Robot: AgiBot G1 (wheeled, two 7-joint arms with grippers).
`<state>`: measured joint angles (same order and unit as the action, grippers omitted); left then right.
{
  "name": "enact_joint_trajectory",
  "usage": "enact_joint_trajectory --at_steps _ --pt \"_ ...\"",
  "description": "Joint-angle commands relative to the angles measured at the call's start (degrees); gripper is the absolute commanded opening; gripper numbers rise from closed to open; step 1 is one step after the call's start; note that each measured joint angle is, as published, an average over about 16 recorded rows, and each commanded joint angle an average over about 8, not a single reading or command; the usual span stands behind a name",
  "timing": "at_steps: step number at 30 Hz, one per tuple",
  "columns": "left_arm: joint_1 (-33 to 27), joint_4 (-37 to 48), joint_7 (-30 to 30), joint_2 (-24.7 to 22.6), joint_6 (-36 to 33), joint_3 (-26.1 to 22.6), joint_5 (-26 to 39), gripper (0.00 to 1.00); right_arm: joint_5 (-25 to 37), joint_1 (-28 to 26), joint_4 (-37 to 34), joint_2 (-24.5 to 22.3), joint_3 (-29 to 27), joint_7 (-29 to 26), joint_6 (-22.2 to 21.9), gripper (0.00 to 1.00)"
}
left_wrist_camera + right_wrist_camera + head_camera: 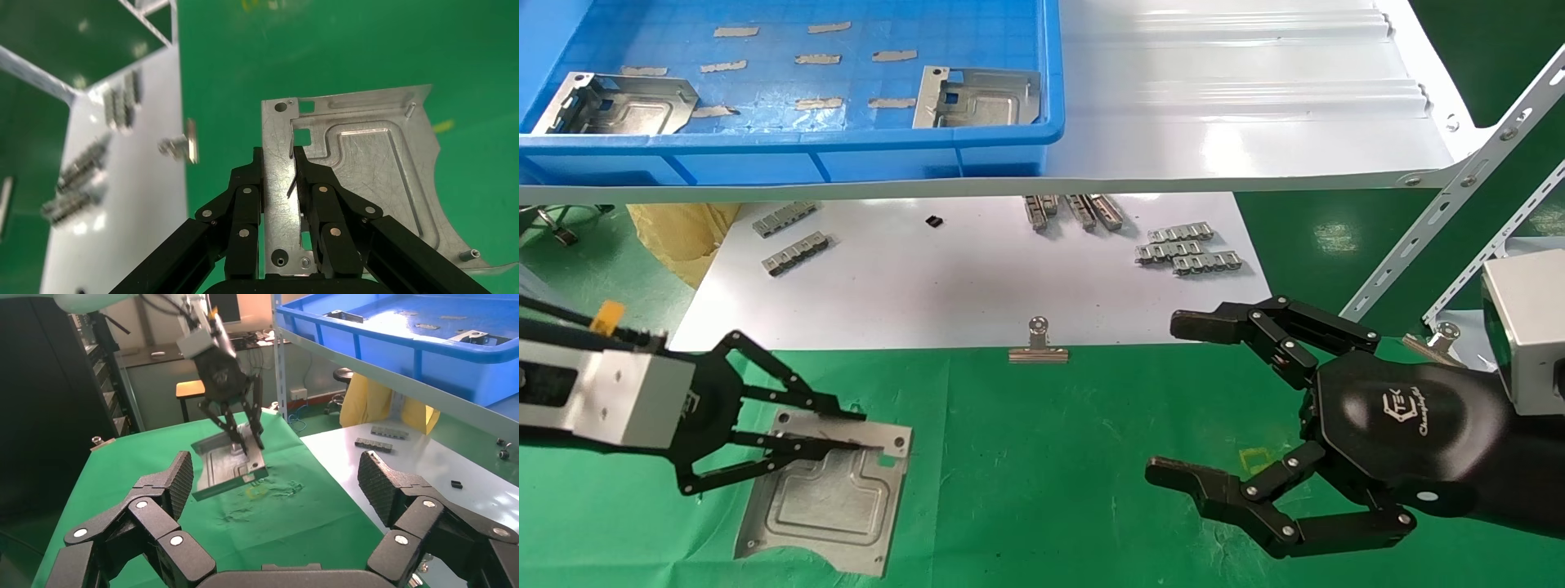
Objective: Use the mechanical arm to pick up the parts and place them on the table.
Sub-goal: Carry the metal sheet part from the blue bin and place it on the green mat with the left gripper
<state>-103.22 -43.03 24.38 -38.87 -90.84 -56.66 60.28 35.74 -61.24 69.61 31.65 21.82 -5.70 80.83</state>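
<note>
Plate (825,494) is hanging from the left tool (850,433), which is pinching its flat border strip near a corner hole; the left wrist view shows the strip running between the fingers (246,211). From the right wrist view the plate looks tilted, its far edge lifted and its low edge well above the table (1050,457). Being thin stamped sheet metal, it is probably stiff, light and slick, with sharp edges and bent tabs, so a grip on a plain margin is likely holding better than one on the embossed centre, and a one-edge hold may be letting it swing. The right tool (1164,400), a black hand, is hovering over the table with fingers spread, holding nothing. Two more plates (977,98) are lying in the blue bin (846,139).
</note>
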Motion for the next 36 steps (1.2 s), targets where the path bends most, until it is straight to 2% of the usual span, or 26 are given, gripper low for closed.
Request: enact_joint_trajectory --at_steps 1,9,17,19,25,27,36 --pt "0.9 0.8 2.0 0.5 0.3 -1.7 -0.7 0.00 0.0 0.0 0.0 0.0 0.0 0.0 0.0 1.00" --pt "2.4 7.6 7.4 -1.1 1.0 -4.7 0.9 0.00 0.0 0.0 0.0 0.0 0.0 0.0 0.0 1.00" --pt "3.5 12.7 10.7 -2.5 1.8 -5.5 0.5 0.00 0.0 0.0 0.0 0.0 0.0 0.0 0.0 1.00" --pt "3.8 13.7 11.5 -2.8 2.4 -5.5 0.4 0.09 0.0 0.0 0.0 0.0 0.0 0.0 0.0 1.00" --pt "4.7 15.8 13.9 -3.8 5.3 -5.5 0.8 0.82 0.0 0.0 0.0 0.0 0.0 0.0 0.0 1.00" --pt "4.9 16.2 14.3 -4.1 5.9 -5.6 1.1 0.98 0.0 0.0 0.0 0.0 0.0 0.0 0.0 1.00" --pt "5.1 17.3 15.4 -5.0 7.2 -5.6 1.4 1.00 0.0 0.0 0.0 0.0 0.0 0.0 0.0 1.00"
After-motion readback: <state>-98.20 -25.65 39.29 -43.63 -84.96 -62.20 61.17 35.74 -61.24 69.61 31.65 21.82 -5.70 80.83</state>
